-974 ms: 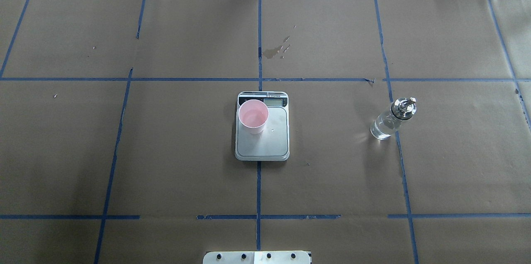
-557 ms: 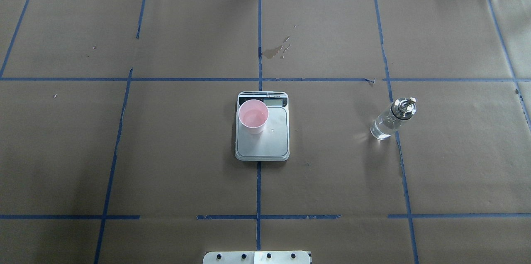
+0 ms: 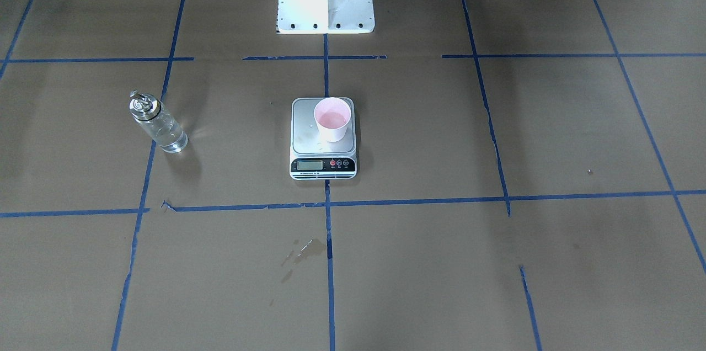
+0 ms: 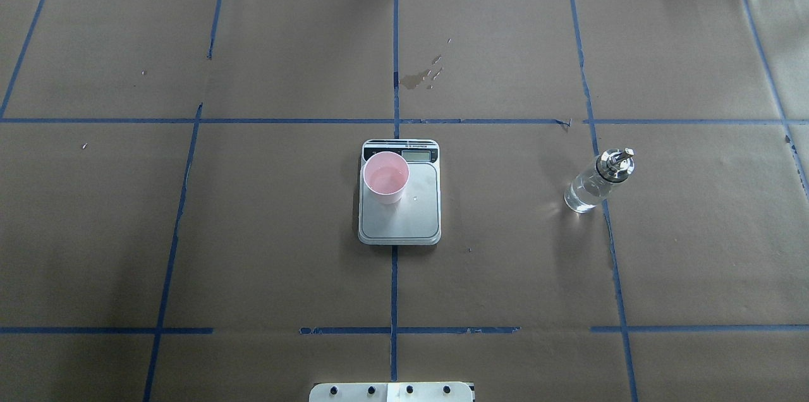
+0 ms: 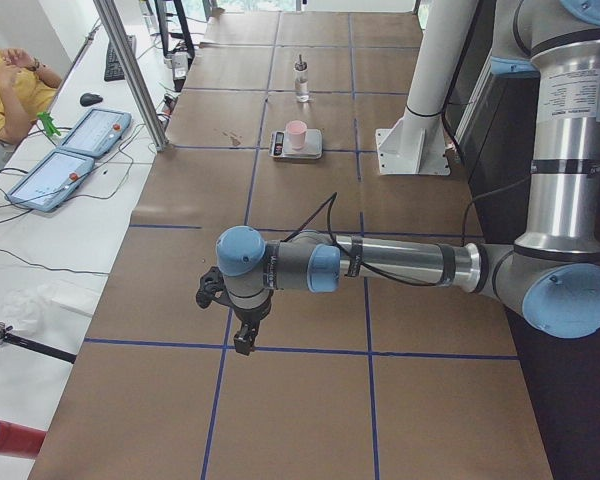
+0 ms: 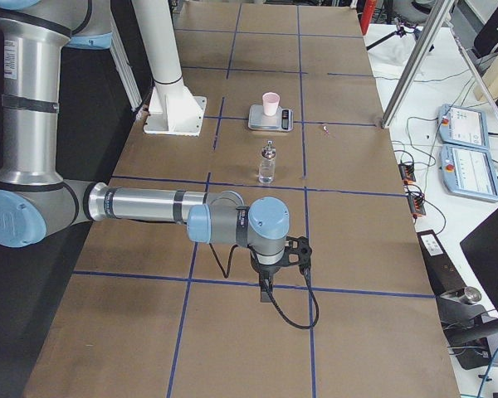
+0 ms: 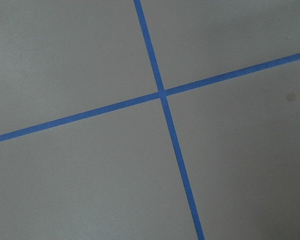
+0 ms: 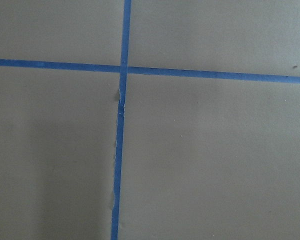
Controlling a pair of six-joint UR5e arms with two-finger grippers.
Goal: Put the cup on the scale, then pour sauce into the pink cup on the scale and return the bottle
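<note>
While the cup (image 4: 386,176) is sitting on the scale (image 4: 412,215), the bottle (image 4: 588,187) is standing apart.
Left claw (image 5: 242,340) and right claw (image 6: 266,294): cannot tell whether clenched.

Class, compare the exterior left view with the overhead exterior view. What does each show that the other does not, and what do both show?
Only exterior left: the left arm stretched low over the table, its tool pointing down near a tape crossing, plus a person in yellow and two tablet-like devices on a side bench. Only overhead: the pink inside of the cup and a tiny speck on the scale. Both: the cup standing on the scale, the bottle upright and apart from it, and the blue tape lines.
</note>
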